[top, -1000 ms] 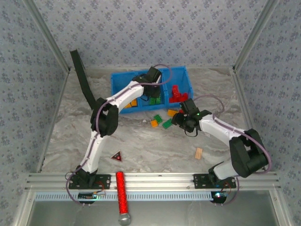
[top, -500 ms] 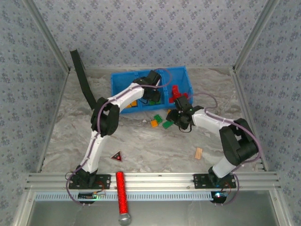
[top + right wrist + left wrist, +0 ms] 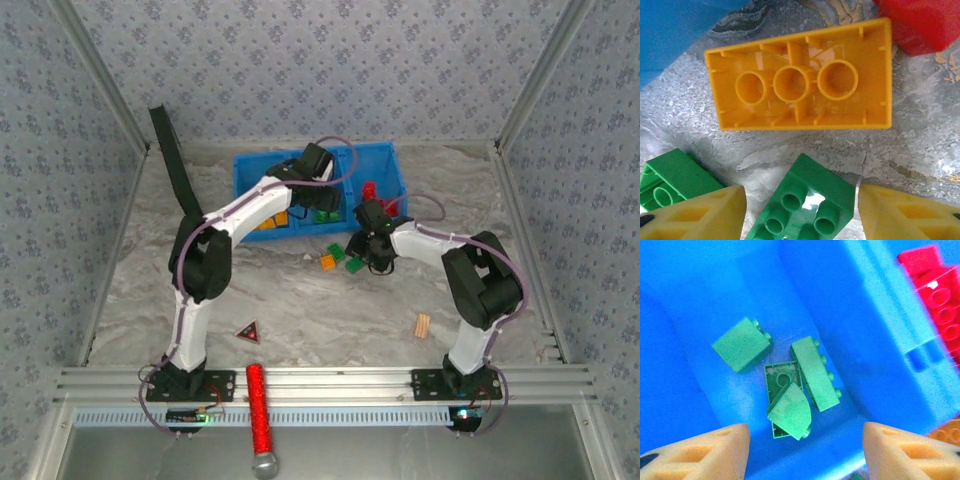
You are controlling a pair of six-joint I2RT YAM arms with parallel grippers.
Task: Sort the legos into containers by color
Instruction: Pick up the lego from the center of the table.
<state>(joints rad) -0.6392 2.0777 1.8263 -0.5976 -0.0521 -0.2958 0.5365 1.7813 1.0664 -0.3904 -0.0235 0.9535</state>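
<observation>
The blue containers bin (image 3: 262,168) stands at the back of the table. My left gripper (image 3: 322,197) hangs open over its middle compartment (image 3: 700,300), with nothing between the fingers (image 3: 705,452). Several green legos (image 3: 807,371) lie loose on that compartment's floor, and red legos (image 3: 940,295) fill the compartment to the right. My right gripper (image 3: 802,210) is open low over the table, straddling a green lego (image 3: 810,202) with a gap on each side. An upside-down yellow-orange lego (image 3: 800,95) lies just beyond, with a red lego (image 3: 920,22) behind it and another green lego (image 3: 670,180) to the left.
Orange legos (image 3: 275,220) sit in the bin's left compartment, and an orange lego (image 3: 328,262) lies loose in front. A tan ridged piece (image 3: 423,325), a dark triangle (image 3: 248,331) and a red cylinder (image 3: 259,415) lie nearer the front. A black strap (image 3: 175,165) leans at the left.
My left gripper has opened over the middle compartment. The right arm has swung left to the loose legos in front of the bin, its jaws narrowing slightly.
</observation>
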